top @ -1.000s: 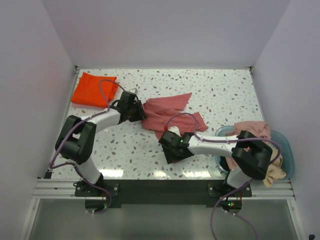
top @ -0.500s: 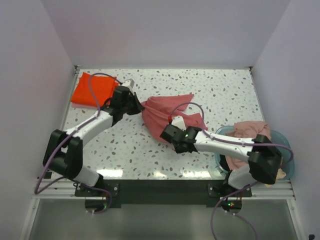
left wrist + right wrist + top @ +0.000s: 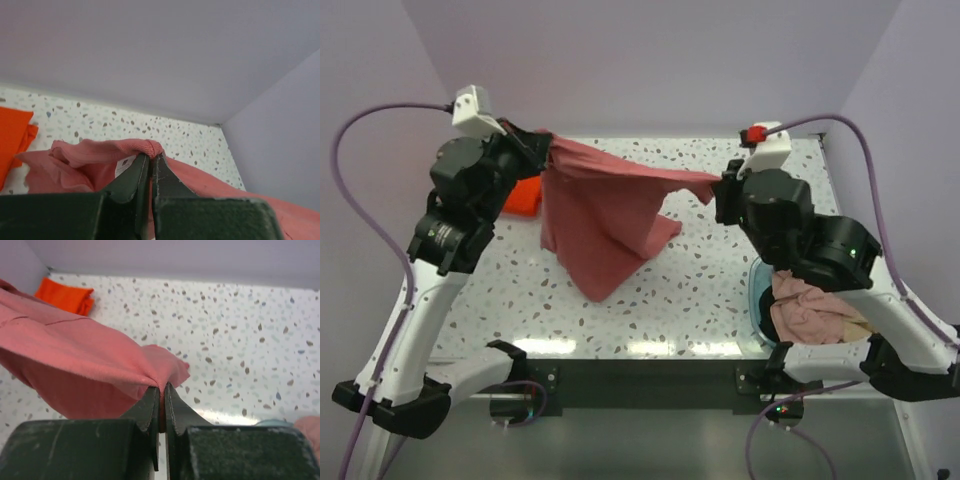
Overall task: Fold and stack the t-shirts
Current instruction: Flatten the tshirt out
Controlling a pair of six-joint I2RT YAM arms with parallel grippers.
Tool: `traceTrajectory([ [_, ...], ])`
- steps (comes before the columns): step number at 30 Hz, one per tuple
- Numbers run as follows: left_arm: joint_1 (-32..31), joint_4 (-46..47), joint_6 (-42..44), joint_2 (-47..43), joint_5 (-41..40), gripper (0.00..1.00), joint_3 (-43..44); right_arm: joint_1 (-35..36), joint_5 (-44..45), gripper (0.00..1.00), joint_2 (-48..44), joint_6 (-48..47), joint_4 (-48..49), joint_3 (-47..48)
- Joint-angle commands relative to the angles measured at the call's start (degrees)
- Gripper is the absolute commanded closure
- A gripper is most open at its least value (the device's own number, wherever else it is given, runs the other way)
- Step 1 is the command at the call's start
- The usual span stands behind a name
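Note:
A dusty salmon-pink t-shirt (image 3: 600, 225) hangs in the air above the speckled table, stretched between both arms, its lower tip near the table. My left gripper (image 3: 542, 140) is shut on its upper left edge; in the left wrist view the fingertips (image 3: 151, 156) pinch a ribbed hem of the pink t-shirt (image 3: 100, 155). My right gripper (image 3: 718, 185) is shut on the upper right corner, seen pinched in the right wrist view (image 3: 161, 387) with the pink t-shirt (image 3: 85, 355) spreading left. A folded orange t-shirt (image 3: 525, 195) lies at the back left, partly behind the left arm.
A teal basin (image 3: 757, 300) at the table's right front holds more pink and beige t-shirts (image 3: 805, 310), partly covered by the right arm. The folded orange t-shirt (image 3: 65, 296) shows near the far left wall. White walls close off the back and both sides of the table.
Both grippers closed on the pink t-shirt as it lay on the table. Both arms then rose and moved apart, lifting it and stretching it out between them.

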Motion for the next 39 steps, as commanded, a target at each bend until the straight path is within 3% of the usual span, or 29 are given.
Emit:
traceTrajectory([
  [1,0.0,-3.1,2.4,-1.2,-4.4,1.00,10.5,0.1,0.8,1.00,2.1,-8.6,1.5,10.6],
  [8,0.0,-6.9,6.5,3.4,-5.8,1.00,31.0,0.1,2.7,1.00,10.9,-19.1,1.1,33.7],
  [13,0.0,-5.8,7.9,7.4,-11.4,1.00,34.4,-1.5,6.6,1.00,15.7,-24.8,7.1,35.2],
  [15,0.0,-4.8,8.8,10.8,-13.9,1.00,34.4,-9.0,2.2,1.00,18.5,-23.9,6.3,37.2],
  [17,0.0,-2.5,11.3,16.7,-19.4,1.00,34.2,-19.0,-10.4,1.00,25.1,-21.4,4.8,40.0],
  [21,1.4,0.4,14.6,25.6,-23.0,1.00,39.6,-23.7,-12.8,1.00,30.4,-22.7,9.3,39.7],
  [28,5.8,2.8,16.3,47.2,-11.6,1.00,61.3,-30.9,-16.7,1.00,40.3,-23.4,15.3,51.4],
  [30,5.8,7.6,16.7,47.3,-8.6,1.00,63.1,-32.4,-17.4,1.00,39.6,-24.2,17.4,51.8],
  [33,5.8,15.0,15.8,42.4,-6.5,1.00,58.1,-32.7,-17.4,1.00,35.2,-26.5,22.8,48.9],
  [37,5.8,15.8,14.6,36.3,-4.5,1.00,56.4,-32.7,-16.8,1.00,28.9,-27.1,25.0,43.2],
  [39,5.8,15.0,14.0,31.4,-3.3,1.00,51.5,-32.7,-17.4,1.00,24.1,-26.4,24.0,39.6],
])
